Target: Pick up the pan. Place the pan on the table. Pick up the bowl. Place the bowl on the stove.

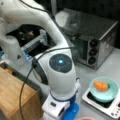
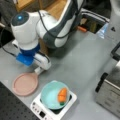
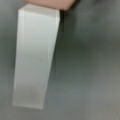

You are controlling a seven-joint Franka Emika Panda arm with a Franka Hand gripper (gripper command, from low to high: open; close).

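White arm bent low over pan point(image 2: 25, 84) handle.

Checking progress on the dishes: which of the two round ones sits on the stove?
The teal bowl, holding an orange piece, sits on the white stove. The pink pan lies flat on the grey table beside it.

Gripper fingers cut off by the bottom edge in one front view, visible below the arm's blue wrist in the other. Pan point(image 1: 85, 118) cut by the bottom edge just below the stove point(image 1: 110, 110). Wrist view: long white piece at left, pan body cropped at top.
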